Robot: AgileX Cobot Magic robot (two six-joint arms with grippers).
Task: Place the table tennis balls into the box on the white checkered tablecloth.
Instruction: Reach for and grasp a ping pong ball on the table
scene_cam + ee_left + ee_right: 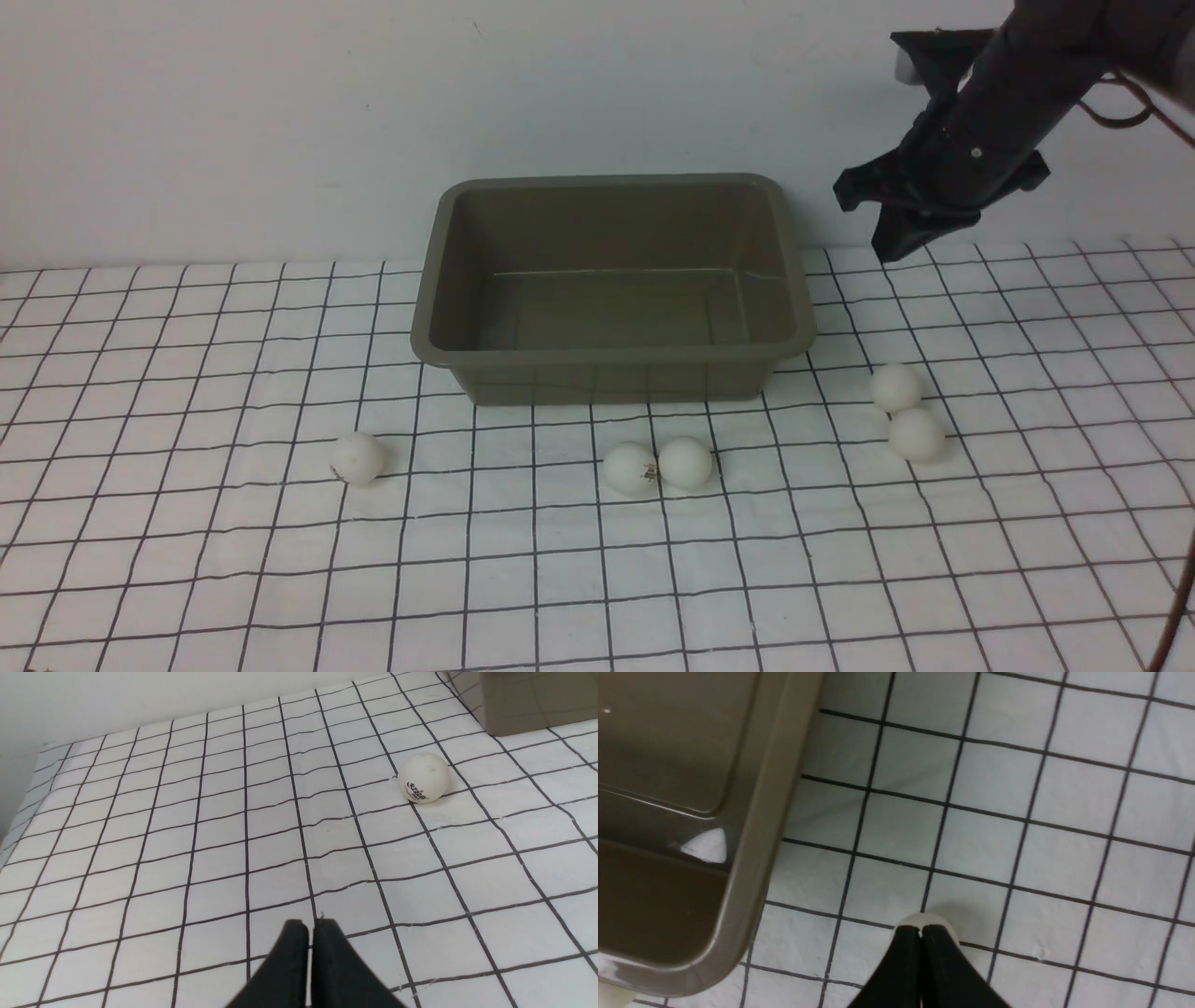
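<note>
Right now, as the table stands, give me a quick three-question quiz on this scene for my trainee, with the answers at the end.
1. How many table tennis balls lie on the white checkered tablecloth, outside the box?
2. True or false: the box already holds a ball.
3. The right gripper is: A) open, over the box; B) shut, holding nothing, to the right of the box; C) shut on a ball.
Key: 1 five; 2 false; 3 B.
</note>
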